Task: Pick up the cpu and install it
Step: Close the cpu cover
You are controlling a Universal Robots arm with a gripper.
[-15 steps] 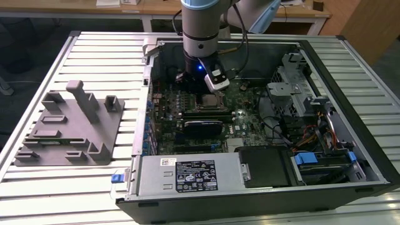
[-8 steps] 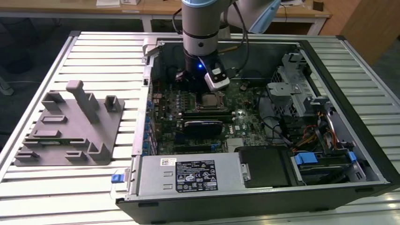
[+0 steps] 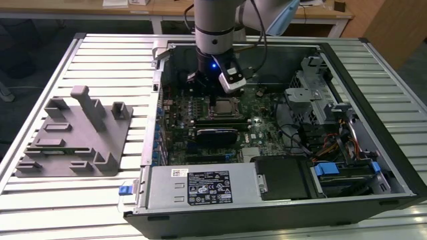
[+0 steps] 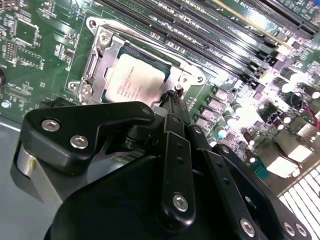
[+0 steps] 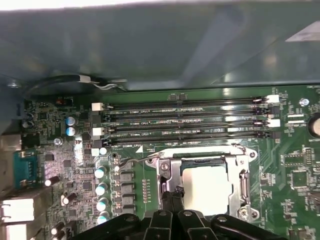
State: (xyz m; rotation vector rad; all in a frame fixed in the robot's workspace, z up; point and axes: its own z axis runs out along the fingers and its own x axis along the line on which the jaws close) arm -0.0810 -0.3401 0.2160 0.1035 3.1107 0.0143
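Observation:
The cpu (image 3: 227, 106) lies flat in its socket on the green motherboard (image 3: 267, 130) inside the open computer case, silvery top up. Both wrist views show the cpu (image 4: 134, 81) (image 5: 206, 188) framed by the metal socket bracket (image 4: 98, 56). My gripper (image 3: 213, 100) hangs straight down into the case over the socket. Its black fingers (image 5: 168, 200) are shut together with nothing between them. In the second wrist view the gripper (image 4: 174, 96) has its tip just at the cpu's edge, by the bracket; I cannot tell whether it touches.
A grey plastic tray with upright posts (image 3: 73, 135) sits on the slatted table at the exterior view's left. The case holds a power supply (image 3: 200, 186), a black block (image 3: 287, 176), a drive cage (image 3: 313, 95) and cables. Memory slots (image 5: 185, 121) run beside the socket.

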